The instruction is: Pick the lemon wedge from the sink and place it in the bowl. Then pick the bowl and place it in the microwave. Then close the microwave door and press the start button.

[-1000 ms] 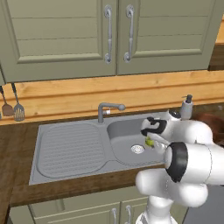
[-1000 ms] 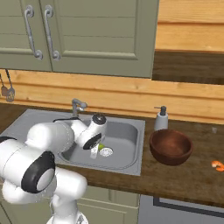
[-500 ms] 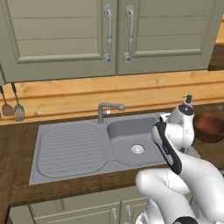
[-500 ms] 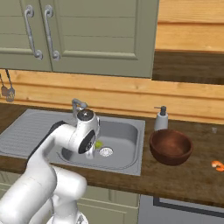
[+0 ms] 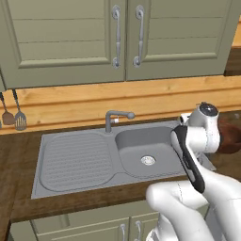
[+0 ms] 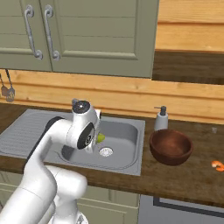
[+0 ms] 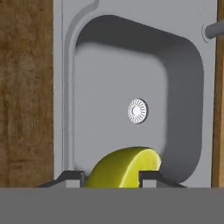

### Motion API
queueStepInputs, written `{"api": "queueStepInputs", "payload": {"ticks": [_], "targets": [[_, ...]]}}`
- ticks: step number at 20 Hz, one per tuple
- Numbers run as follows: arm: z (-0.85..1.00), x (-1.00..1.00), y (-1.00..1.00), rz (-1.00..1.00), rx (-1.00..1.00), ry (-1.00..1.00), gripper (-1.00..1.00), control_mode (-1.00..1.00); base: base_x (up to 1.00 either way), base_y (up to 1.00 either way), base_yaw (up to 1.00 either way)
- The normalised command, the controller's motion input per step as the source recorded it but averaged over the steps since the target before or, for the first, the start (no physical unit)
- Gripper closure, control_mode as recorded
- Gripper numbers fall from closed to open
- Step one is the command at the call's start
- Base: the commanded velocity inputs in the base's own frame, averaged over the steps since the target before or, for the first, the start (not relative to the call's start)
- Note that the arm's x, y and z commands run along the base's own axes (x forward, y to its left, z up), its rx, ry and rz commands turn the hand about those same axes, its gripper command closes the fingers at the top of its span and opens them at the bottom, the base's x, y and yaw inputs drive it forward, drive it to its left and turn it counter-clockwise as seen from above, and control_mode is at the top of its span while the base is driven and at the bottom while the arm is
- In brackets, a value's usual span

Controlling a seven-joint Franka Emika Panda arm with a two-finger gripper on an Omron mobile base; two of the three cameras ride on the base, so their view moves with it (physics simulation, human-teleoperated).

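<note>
Gripper [image 7: 111, 177] clamped on lemon wedge [image 7: 122, 166] — held above sink [image 7: 183, 87] basin, over drain [image 7: 137, 110]; height clears rim for carry to bowl [image 6: 170, 146] — waiting on counter just beside sink.

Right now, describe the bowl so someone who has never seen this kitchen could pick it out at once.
Find the grey sink set into the dark wooden counter. Just right of it, in front of a small soap dispenser, sits the bowl. It is round, deep and dark reddish-brown, the largest thing on that stretch of counter.

Sage-green cabinets [image 5: 94, 42] above wood-panelled wall [image 5: 70, 101], dark wooden counter [image 6: 183, 179].
</note>
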Motion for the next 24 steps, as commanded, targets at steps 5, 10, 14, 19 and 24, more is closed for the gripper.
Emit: {"api": "queueStepInputs", "payload": {"ticks": [5,10,14,19,24], "targets": [[0.78,-0.01,-0.77,-0.02,-0.02,0.05,1.00,-1.00,0.00,0.00,0.00],[0.24,0.00,-0.99,0.00,-0.13,0.06,1.00,-1.00,0.00,0.00,0.00],[-0.08,0.15,-1.00,0.00,-0.14,0.09,1.00,-1.00,0.00,0.00,0.00],[-0.27,0.55,-1.00,-0.01,-0.11,0.18,1.00,-1.00,0.00,0.00,0.00],[-0.29,0.52,-0.96,-0.01,0.00,0.14,1.00,-1.00,0.00,0.00,0.00]]}}
